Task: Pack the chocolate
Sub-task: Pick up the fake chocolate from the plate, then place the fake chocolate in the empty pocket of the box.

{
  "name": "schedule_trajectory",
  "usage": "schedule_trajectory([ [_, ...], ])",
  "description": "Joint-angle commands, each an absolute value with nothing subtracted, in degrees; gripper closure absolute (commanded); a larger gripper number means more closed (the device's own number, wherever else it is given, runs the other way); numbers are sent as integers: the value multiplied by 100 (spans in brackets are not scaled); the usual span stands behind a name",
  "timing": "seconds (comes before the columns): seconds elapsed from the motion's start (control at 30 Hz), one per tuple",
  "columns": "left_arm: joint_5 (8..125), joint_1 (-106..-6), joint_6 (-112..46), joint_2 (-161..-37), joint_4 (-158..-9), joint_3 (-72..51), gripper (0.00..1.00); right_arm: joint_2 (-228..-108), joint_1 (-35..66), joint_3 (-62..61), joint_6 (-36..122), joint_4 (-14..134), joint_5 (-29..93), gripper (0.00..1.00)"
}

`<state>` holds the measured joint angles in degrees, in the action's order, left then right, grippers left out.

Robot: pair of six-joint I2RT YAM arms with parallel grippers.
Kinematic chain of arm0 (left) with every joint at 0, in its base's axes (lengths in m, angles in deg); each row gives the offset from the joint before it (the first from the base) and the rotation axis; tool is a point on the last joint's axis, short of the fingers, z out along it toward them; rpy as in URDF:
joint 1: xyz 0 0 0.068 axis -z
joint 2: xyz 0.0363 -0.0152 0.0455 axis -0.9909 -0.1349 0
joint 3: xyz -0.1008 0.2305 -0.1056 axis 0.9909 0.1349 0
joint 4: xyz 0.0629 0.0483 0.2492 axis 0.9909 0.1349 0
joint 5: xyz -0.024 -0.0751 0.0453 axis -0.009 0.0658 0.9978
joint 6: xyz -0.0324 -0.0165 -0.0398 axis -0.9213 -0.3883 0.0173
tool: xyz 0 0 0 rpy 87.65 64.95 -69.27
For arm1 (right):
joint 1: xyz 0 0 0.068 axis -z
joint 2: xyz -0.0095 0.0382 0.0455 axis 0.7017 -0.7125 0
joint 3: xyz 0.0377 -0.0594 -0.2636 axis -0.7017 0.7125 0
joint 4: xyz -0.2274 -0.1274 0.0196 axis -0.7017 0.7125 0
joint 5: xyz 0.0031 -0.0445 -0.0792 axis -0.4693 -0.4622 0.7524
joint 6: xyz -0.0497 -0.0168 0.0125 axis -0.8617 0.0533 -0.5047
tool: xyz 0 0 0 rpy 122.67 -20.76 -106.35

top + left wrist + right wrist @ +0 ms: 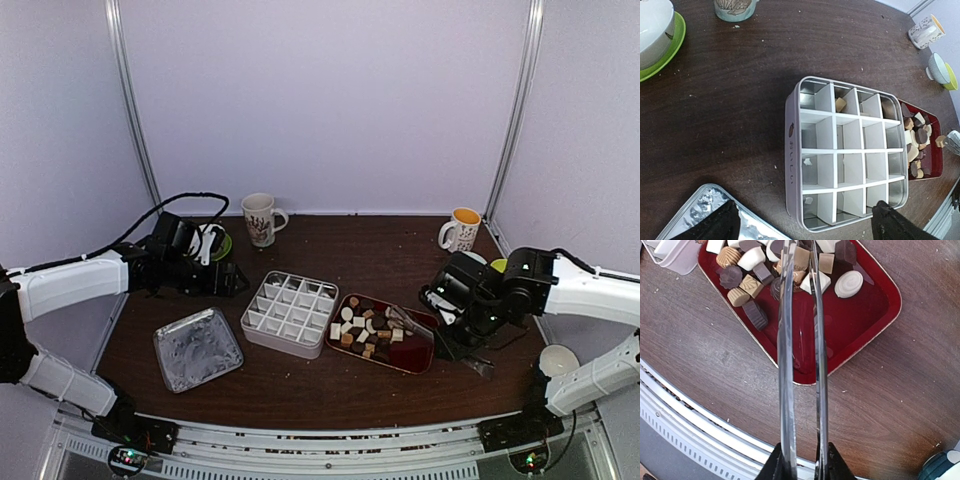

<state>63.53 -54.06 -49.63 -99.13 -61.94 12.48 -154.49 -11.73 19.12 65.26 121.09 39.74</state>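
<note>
Bare tabletop (360, 255) behind divider box (283, 342); left mug (259, 219), right mug (461, 230) beyond.

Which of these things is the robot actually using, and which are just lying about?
In use: chocolates, red tray, divided box, tongs.
Lying about: white-lined mug, yellow-lined mug, silver lid, bowl, green plate.

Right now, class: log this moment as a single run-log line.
left gripper: open, beside divided tin | right gripper: shut on tongs | tongs: tips over chocolate in red tray
</note>
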Motion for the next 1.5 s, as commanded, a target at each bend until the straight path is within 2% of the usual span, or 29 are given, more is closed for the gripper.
schedule_trajectory([
  [0.0,6361,-5381,-4843,-9788,-6260,1093,6,-15403,-1205,1721,6520,11856,3882,76],
  [0.4,6329,-5386,-4852,-9785,-6259,1091,6,-16306,-1216,865,6224,10946,3343,76],
  [0.77,6351,-5403,-5025,-9803,-6400,1153,6,-18190,-1252,-611,5962,9725,3288,76],
  [1.13,6357,-5401,-5040,-9848,-6382,1212,5,-19652,-1262,-1711,5849,9123,3766,76],
  [1.47,6367,-5401,-5045,-9803,-6374,1249,5,-20034,-1258,-1905,5858,9023,4122,72],
])
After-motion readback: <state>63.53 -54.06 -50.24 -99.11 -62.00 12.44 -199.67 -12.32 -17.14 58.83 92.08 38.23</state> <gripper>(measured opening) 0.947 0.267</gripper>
